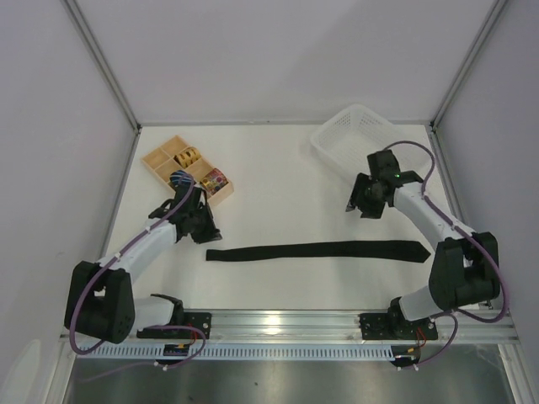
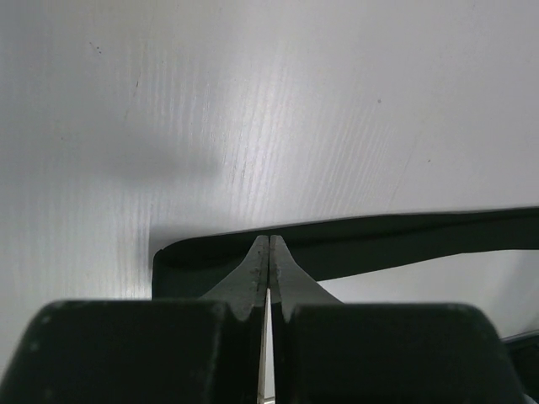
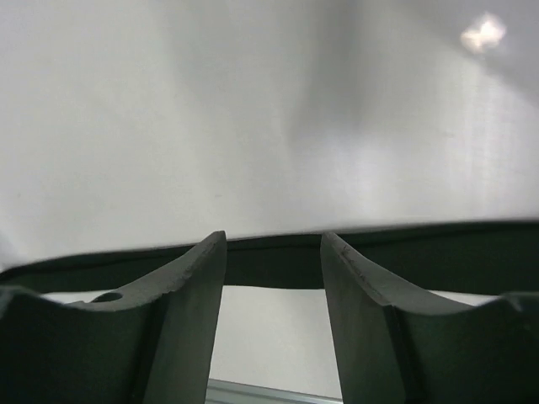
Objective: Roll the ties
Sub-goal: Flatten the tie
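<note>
Left jaws pinched shut at the tie's (image 2: 379, 244) narrow end, my right jaws standing apart beside its wider half. Wrist cams only catch a strip; the top view shows it flat across the table (image 1: 278, 185), unrolled.

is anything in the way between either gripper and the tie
Nothing visible. The tie lies flat on the table. The open right gripper has only the tie and tabletop before it; the shut left gripper is at its narrow end. Basket and wooden tray sit farther back.
</note>
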`<state>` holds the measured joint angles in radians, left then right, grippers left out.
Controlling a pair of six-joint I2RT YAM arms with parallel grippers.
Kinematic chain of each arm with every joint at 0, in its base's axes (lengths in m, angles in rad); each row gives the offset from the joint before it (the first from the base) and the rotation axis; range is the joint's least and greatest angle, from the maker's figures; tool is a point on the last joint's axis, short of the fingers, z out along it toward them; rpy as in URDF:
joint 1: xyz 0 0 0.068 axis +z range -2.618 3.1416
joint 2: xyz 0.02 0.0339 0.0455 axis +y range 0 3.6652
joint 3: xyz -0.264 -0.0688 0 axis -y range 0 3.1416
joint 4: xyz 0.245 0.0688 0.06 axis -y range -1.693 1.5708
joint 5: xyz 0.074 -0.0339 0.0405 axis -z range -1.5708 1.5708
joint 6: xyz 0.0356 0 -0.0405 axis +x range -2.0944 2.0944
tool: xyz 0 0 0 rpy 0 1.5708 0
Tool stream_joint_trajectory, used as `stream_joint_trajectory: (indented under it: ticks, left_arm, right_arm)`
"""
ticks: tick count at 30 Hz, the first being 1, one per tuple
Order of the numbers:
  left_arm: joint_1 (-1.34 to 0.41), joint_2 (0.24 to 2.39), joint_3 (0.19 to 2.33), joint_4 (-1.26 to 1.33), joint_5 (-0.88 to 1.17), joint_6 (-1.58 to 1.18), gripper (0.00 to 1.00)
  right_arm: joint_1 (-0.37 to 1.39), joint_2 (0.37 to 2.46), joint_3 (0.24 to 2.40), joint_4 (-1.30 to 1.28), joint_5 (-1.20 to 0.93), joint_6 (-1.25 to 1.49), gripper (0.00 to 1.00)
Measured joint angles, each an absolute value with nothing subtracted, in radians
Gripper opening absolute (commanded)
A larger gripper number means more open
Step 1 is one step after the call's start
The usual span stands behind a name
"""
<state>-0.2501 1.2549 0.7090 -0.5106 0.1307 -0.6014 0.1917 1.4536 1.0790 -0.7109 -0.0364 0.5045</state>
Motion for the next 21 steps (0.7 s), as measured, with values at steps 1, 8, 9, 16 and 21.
stream_joint_trajectory:
  ticks: [1, 8, 9, 16, 21]
  left_arm:
    - [-0.246, 1.264, 0.709, -0.505, 0.139, -0.602, 0.01]
    - [-0.235, 1.292, 0.654, -0.493, 0.179, -0.615, 0.01]
    - [-0.235, 1.288, 0.644, -0.5, 0.179, -0.62, 0.01]
    - [-0.226, 1.258, 0.622, -0.537, 0.175, -0.628, 0.0]
    - [-0.213, 1.258, 0.617, -0.544, 0.159, -0.629, 0.01]
  right_arm:
    - [0.222, 1.478, 1.088, -0.696, -0.065, 0.506, 0.52]
    - [0.375, 1.625, 1.095, -0.604, -0.257, 0.527, 0.4]
    - [0.388, 1.633, 1.095, -0.596, -0.279, 0.531, 0.4]
    - [0.458, 1.642, 1.094, -0.543, -0.339, 0.547, 0.4]
    - [0.518, 1.642, 1.084, -0.517, -0.356, 0.562, 0.4]
